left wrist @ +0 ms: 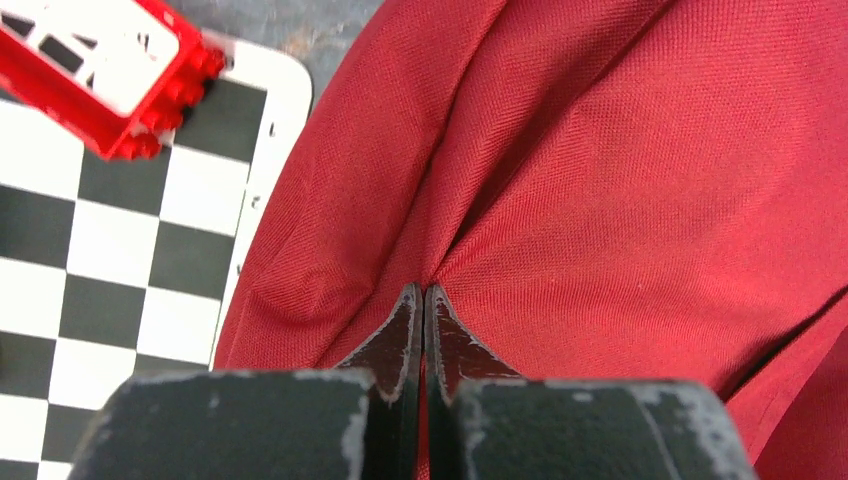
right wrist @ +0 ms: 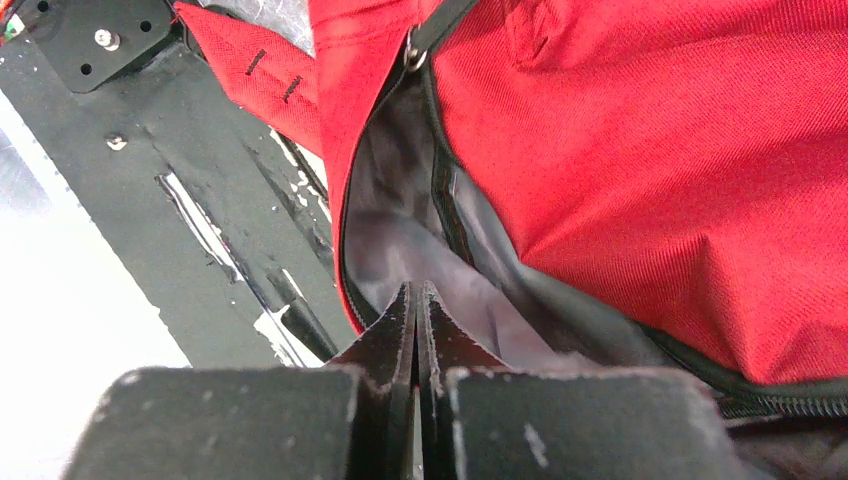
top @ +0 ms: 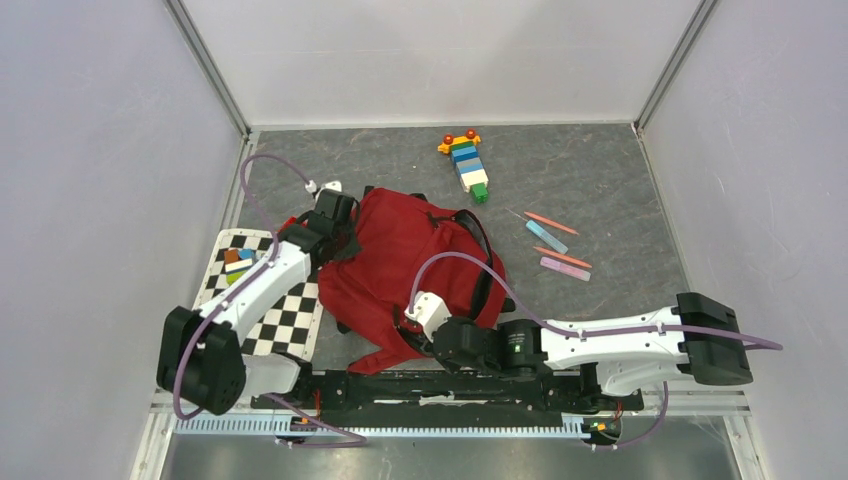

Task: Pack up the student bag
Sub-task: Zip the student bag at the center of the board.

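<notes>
One dark-red student bag (top: 400, 250) at centre. One checkerboard mat (top: 288, 322) at 9 o'clock, two small block toys (top: 238, 265) on it. One brick stack (top: 466, 166) at 12 o'clock. Four slim sticks (top: 546, 237) at 2 o'clock. Two robot arms (top: 620, 340).

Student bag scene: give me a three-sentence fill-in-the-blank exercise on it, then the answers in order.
The student bag is ___ on the outside. Where it gapes open, its lining shows ___. The left gripper and the right gripper both have their jaws ___.
Missing words: red; grey; shut.
</notes>
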